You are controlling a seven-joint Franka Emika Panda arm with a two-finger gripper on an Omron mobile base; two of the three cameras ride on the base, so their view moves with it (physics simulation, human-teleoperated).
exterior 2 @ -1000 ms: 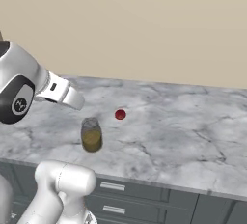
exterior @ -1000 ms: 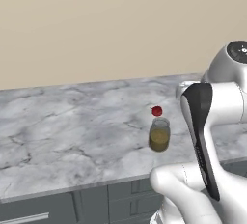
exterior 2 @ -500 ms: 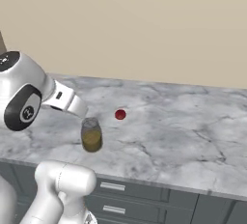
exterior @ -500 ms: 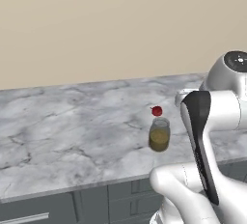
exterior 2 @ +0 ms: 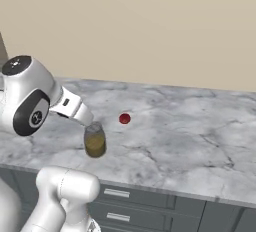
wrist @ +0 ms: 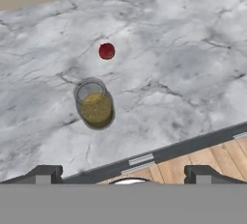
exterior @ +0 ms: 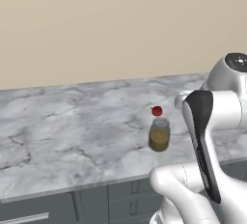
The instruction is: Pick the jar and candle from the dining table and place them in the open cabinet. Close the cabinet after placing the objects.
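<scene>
Just in front of the red ball (wrist: 106,51), the jar (wrist: 94,103) stood untouched on the worktop (wrist: 183,59), so nothing was put away yet, and the end effector (wrist: 123,172) hung above it, wide and empty.

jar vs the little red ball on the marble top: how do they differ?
The clear glass jar is much bigger and taller than the small red ball. The jar is see-through, its lower part filled with olive-brown stuff; the ball is solid, opaque red. The jar is an upright cylinder, the ball round. Both rest on the grey-white marble table top, close together but apart, untouched.
</scene>
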